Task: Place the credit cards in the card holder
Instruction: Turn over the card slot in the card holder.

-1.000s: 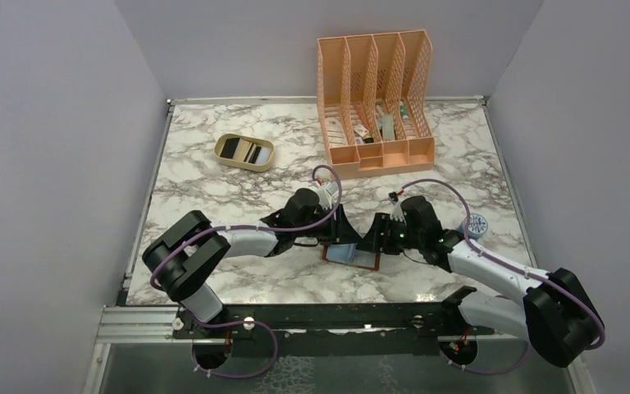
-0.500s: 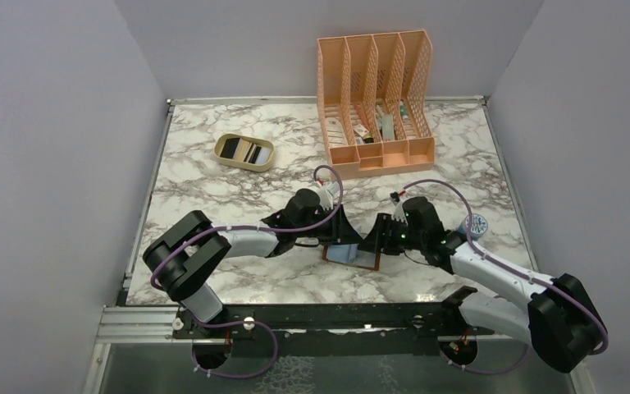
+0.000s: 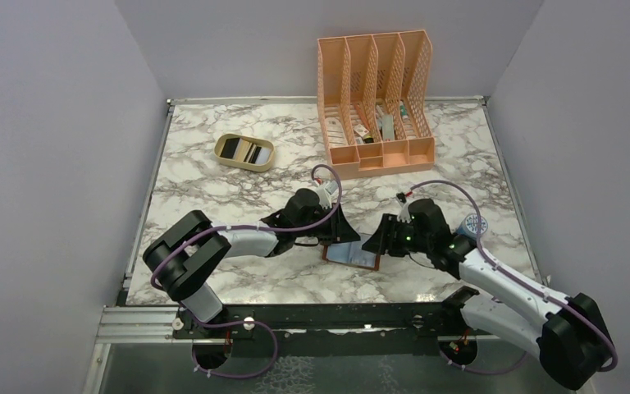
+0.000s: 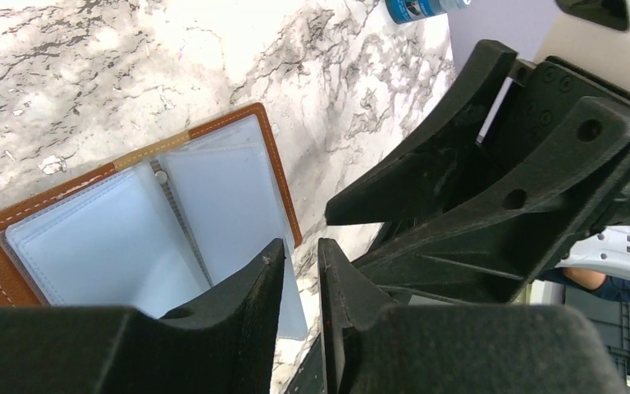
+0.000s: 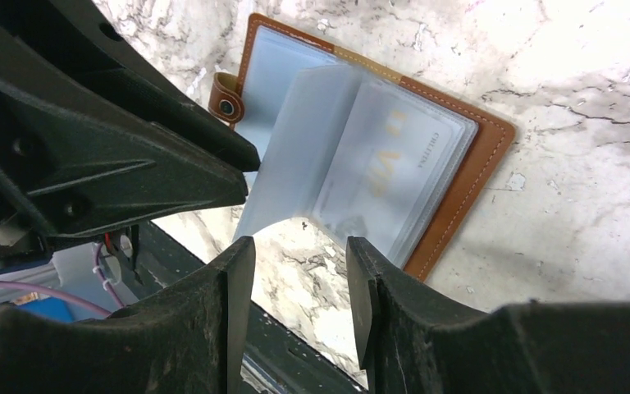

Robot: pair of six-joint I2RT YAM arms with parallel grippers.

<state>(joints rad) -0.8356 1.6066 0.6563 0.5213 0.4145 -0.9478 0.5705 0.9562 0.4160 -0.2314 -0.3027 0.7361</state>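
Observation:
The card holder (image 3: 351, 255) lies open near the table's front edge, brown leather with pale bluish sleeves (image 4: 131, 238). One sleeve holds a pale card with gold lettering (image 5: 387, 164). Other credit cards (image 3: 243, 150), dark and pale, lie in the beige oval tray (image 3: 221, 156). My left gripper (image 4: 299, 246) hangs over the holder's right half, its jaws open by a narrow slit with the edge of a loose sleeve (image 4: 291, 287) in it. Opposite, my right gripper (image 5: 299, 246) stands open and empty just above a lifted sleeve (image 5: 295, 156). In the top view the two grippers (image 3: 343, 234) (image 3: 371, 244) nearly touch.
A tall peach mesh file organiser (image 3: 375, 98) with several items stands at the back. A small blue-capped bottle (image 3: 474, 223) sits just behind the right arm. The black front rail (image 3: 320, 316) runs close below the holder.
The right arm's forearm has swung out to the right and its gripper has drawn back slightly from the holder. The left arm has stayed put.

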